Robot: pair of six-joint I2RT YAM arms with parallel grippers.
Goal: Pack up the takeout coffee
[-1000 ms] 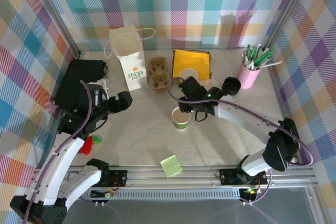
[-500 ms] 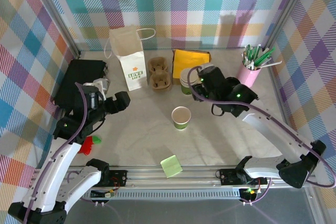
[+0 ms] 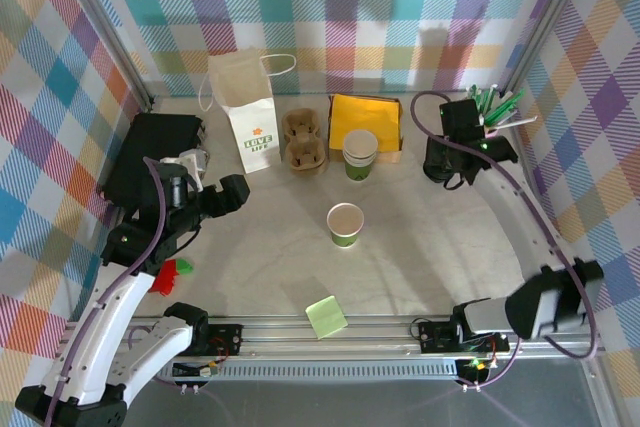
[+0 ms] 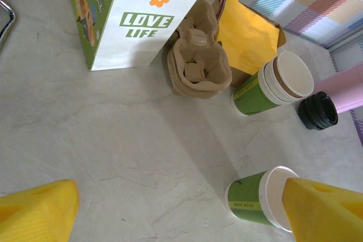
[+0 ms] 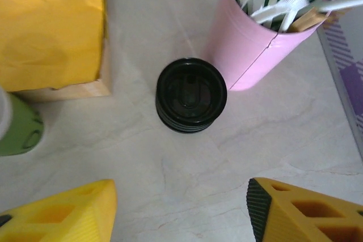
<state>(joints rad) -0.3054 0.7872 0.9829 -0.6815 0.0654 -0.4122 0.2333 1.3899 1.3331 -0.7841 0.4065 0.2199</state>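
Right arm has swung off the takeout cup to far right. I read right gripper jaws apart, empty, above black lid; left gripper wide, empty. Cup upright, lidless, mid-table on pale marbled tabletop; plaid walls.

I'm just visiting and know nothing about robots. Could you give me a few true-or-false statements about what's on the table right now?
1. The lone coffee cup in the middle of the table has a lid on. False: its top is open.
2. The black lids stand right beside the pink cup of pens. True.
3. The right gripper is holding a lid. False: its jaws are open above the lids, with nothing between them.
4. The white paper bag stands upright, next to the brown cup carrier. True.
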